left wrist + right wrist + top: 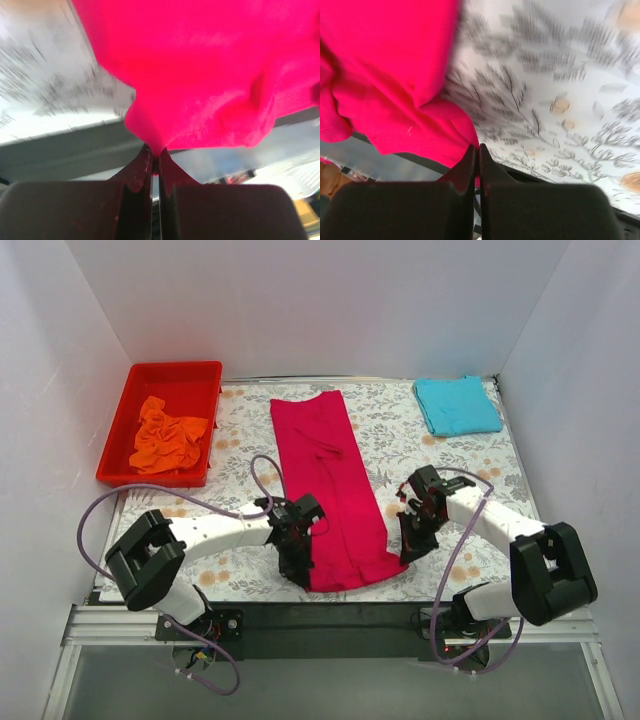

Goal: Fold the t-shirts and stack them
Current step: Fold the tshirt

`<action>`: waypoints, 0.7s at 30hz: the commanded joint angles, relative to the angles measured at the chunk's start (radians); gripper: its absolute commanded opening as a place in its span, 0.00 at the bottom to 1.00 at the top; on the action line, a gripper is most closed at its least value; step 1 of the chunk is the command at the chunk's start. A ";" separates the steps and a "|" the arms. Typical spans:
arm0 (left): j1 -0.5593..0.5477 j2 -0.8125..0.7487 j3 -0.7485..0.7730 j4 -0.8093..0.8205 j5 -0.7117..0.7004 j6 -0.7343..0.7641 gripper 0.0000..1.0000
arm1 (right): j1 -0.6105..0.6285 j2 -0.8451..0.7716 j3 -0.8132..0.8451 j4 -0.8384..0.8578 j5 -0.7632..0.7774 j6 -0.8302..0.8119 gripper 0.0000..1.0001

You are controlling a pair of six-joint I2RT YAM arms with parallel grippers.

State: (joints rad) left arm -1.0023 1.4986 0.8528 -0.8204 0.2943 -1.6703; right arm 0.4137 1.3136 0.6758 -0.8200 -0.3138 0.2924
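1. Top view: the crimson-pink shirt (325,470) lies as a long strip down the middle of the flowery table (440,455), and it looks like the sleeves are tucked in. The left gripper (297,540) is at its near-left corner and the right gripper (415,530) at its near-right corner. The turquoise shirt (457,405) sits folded at the far right, well apart. The orange shirt (168,435) is a crumpled heap in the red bin (170,375) at the far left.
2. Left wrist: the left gripper (155,157) is clenched on a small pinch of the pink cloth (210,75), which bunches into a peak right at the tips.
3. Right wrist: the right gripper (476,150) is clamped too, with the shirt's edge (385,65) caught at its tips and the floral table (560,75) off to the right.
4. My take: this is the near-to-far fold. Lift both corners level and carry them together toward the far end. Keep the hem taut so it doesn't sag or twist, and lay it square before letting go. The left pinch looks tiny, so go slow or it may slip.
5. Writing: no brand, label or text is readable in any view.
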 commanded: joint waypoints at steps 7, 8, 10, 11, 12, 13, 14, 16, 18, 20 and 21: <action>0.370 0.099 0.250 -0.029 -0.109 0.265 0.00 | -0.004 0.300 0.490 -0.002 0.094 -0.055 0.01; 0.408 0.115 0.267 -0.002 -0.113 0.282 0.00 | -0.004 0.323 0.520 0.005 0.099 -0.056 0.01; 0.439 0.164 0.302 0.032 -0.148 0.319 0.00 | -0.004 0.392 0.609 0.028 0.105 -0.062 0.01; 0.464 0.181 0.313 0.055 -0.165 0.331 0.00 | -0.006 0.415 0.643 0.031 0.110 -0.065 0.01; 0.475 0.195 0.324 0.067 -0.179 0.354 0.00 | -0.006 0.439 0.671 0.039 0.119 -0.067 0.01; 0.485 0.210 0.339 0.078 -0.196 0.363 0.00 | -0.006 0.481 0.723 0.048 0.140 -0.067 0.01; 0.501 0.242 0.350 0.096 -0.210 0.375 0.00 | -0.006 0.502 0.744 0.053 0.143 -0.070 0.01; 0.511 0.265 0.374 0.124 -0.228 0.402 0.00 | -0.009 0.548 0.797 0.067 0.157 -0.067 0.01; 0.522 0.296 0.396 0.156 -0.251 0.417 0.00 | -0.010 0.572 0.817 0.094 0.159 -0.056 0.01; 0.527 0.314 0.431 0.173 -0.279 0.440 0.00 | -0.013 0.595 0.838 0.123 0.167 -0.044 0.01; 0.528 0.331 0.442 0.179 -0.282 0.449 0.00 | -0.013 0.602 0.847 0.127 0.163 -0.041 0.01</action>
State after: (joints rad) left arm -0.4847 1.8305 1.2316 -0.6960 0.0875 -1.2858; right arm 0.4114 1.9030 1.4635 -0.7330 -0.1822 0.2409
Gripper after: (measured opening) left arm 0.034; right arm 0.013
